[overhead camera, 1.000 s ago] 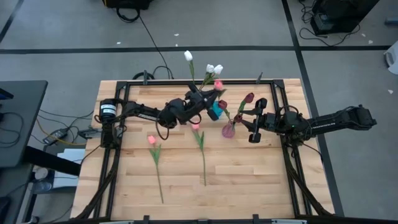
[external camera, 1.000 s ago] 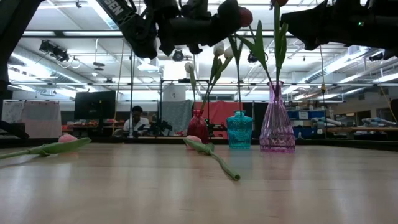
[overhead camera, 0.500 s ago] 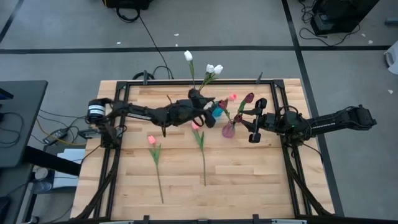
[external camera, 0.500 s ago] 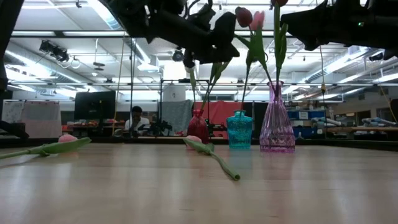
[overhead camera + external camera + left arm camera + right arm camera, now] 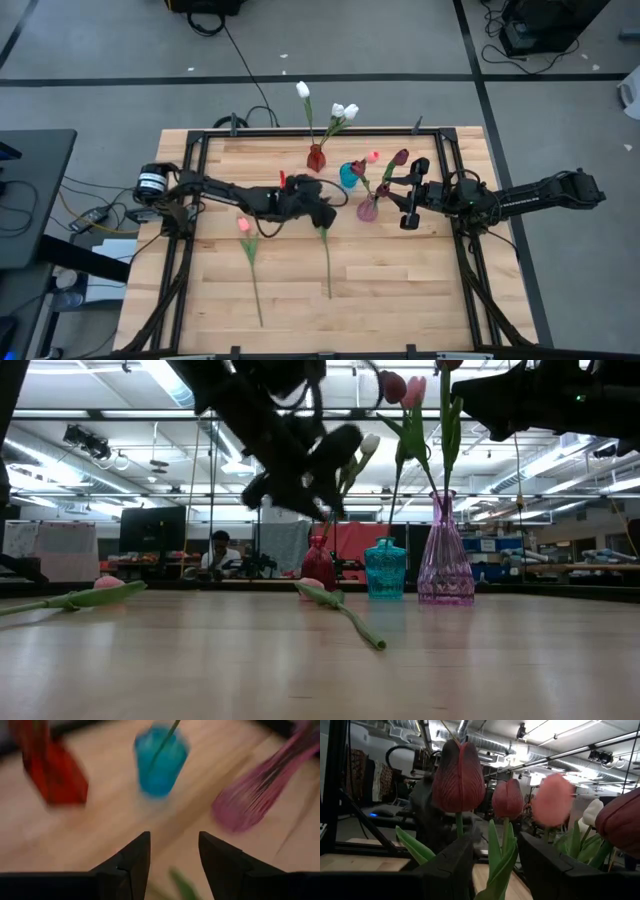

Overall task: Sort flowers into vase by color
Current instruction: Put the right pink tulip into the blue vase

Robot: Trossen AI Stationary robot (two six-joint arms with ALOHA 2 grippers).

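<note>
Three vases stand at the table's far middle. The red vase (image 5: 316, 158) holds white tulips (image 5: 343, 110), the blue vase (image 5: 349, 175) a pink tulip (image 5: 375, 155), and the pink vase (image 5: 368, 208) maroon tulips (image 5: 400, 157). Two pink tulips lie flat on the table, one (image 5: 250, 260) at the left, one (image 5: 326, 255) in the middle. My left gripper (image 5: 327, 217) hangs open and empty over the middle tulip's head end, pointing slantwise down toward the vases (image 5: 175, 855). My right gripper (image 5: 405, 195) waits open beside the pink vase, at the height of the flower heads (image 5: 497, 852).
A black frame (image 5: 300, 133) runs around the table's edges. The near half of the wooden table (image 5: 400, 300) holds only the two tulips' stems. In the low view a person (image 5: 219, 552) sits in the room far behind the table.
My left gripper has let go of the pink tulip, which now stands in the blue vase. It has drawn back from the vases toward the table's near edge, sunk lower and tipped its fingers downward. It is now over the middle tulip.
</note>
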